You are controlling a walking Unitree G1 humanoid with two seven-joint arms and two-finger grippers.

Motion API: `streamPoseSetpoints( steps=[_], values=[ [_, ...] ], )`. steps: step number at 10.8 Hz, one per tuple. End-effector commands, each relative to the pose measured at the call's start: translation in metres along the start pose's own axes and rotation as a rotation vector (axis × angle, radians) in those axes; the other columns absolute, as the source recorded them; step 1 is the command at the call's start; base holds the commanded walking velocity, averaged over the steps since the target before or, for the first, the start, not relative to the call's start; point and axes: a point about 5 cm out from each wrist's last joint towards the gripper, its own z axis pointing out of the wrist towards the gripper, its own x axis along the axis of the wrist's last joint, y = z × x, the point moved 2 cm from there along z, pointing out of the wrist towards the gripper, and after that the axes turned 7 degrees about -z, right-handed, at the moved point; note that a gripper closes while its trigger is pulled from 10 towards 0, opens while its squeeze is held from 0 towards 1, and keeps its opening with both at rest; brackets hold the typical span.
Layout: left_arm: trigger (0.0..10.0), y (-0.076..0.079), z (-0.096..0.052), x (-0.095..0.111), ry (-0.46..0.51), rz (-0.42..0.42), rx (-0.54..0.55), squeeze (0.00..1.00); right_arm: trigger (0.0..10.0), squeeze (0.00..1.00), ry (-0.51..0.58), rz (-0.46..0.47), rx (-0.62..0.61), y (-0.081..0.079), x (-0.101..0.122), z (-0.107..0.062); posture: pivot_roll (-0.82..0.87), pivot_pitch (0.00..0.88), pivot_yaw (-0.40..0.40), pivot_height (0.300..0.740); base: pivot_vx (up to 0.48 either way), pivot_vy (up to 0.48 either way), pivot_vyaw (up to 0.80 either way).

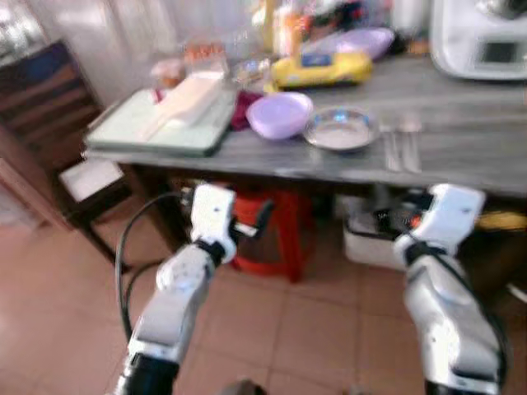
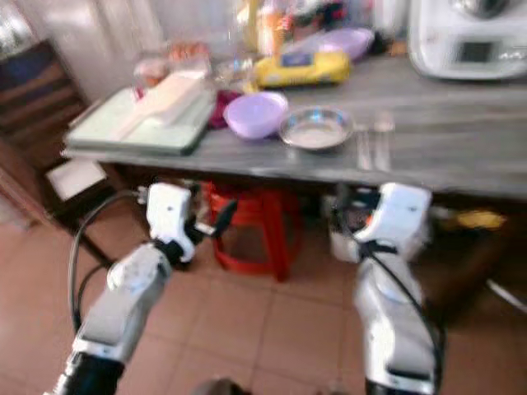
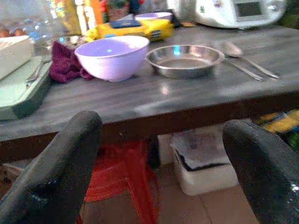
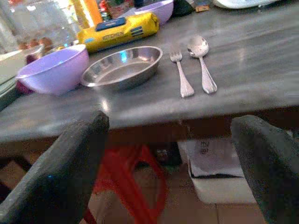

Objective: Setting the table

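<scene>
Right wrist view: shiny steel fork [image 4: 181, 74] and spoon [image 4: 202, 60] lie side by side beyond the spread right end effector [image 4: 170, 172].

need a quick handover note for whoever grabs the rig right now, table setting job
Left gripper: open, empty, held just short of the table edge.
Right gripper: open, empty, also short of the table.
On the table: lilac bowl beside the steel dish, nearly touching; fork and spoon lie side by side next to the dish on its other side. Another lilac bowl and a yellow packet sit further back; a green tray is at the robot's left.
Done: dish, bowl and cutlery are laid out.
Left: nothing is held; judge whether the setting needs tidying or more pieces.
</scene>
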Motion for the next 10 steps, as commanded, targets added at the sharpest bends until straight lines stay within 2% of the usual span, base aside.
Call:
streamPoseSetpoints(
  steps=[1, 2, 5, 6, 7, 10],
  values=[
    [10.0, -0.0011, -0.0011, -0.0003, -0.006, 0.006, 0.001, 0.0, 10.0, 0.0, 0.009, -0.039, 0.005, -0.0032, 0.0008, 0.0009, -0.1, 0.087, 0.17, 0.74, -0.364, 0.0, 0.0],
    [10.0, -0.001, -0.0013, -0.0005, -0.007, 0.007, 0.0, 0.0, 10.0, 0.0, 0.039, -0.081, 0.01, -0.0042, 0.0032, 0.002, -0.1, 0.087, 0.171, 0.74, -0.368, 0.0, 0.0],
    [10.0, -0.0002, -0.0014, -0.0009, -0.01, 0.011, -0.004, 0.0, 10.0, 0.0, 0.046, -0.12, -0.014, -0.0017, 0.0025, 0.0024, -0.11, 0.089, 0.173, 0.74, -0.364, 0.0, 0.0],
    [10.0, 0.0007, -0.0015, -0.0014, -0.012, 0.011, -0.007, 0.0, 10.0, 0.0, -0.002, -0.084, 0.0, -0.0028, -0.0027, 0.001, -0.11, 0.09, 0.171, 0.74, -0.364, 0.0, 0.0],
    [10.0, 0.001, -0.0015, -0.0018, -0.013, 0.011, -0.008, 0.0, 10.0, 0.0, 0.002, -0.104, 0.006, -0.0033, -0.0028, 0.0006, -0.11, 0.09, 0.17, 0.74, -0.364, 0.0, 0.0],
    [10.0, 0.0008, -0.0013, -0.0025, -0.015, 0.012, -0.007, 0.0, 10.0, 0.0, 0.009, -0.12, 0.013, -0.0045, -0.0032, 0.0006, -0.11, 0.09, 0.169, 0.74, -0.349, -0.255, 0.0]
  ],
)
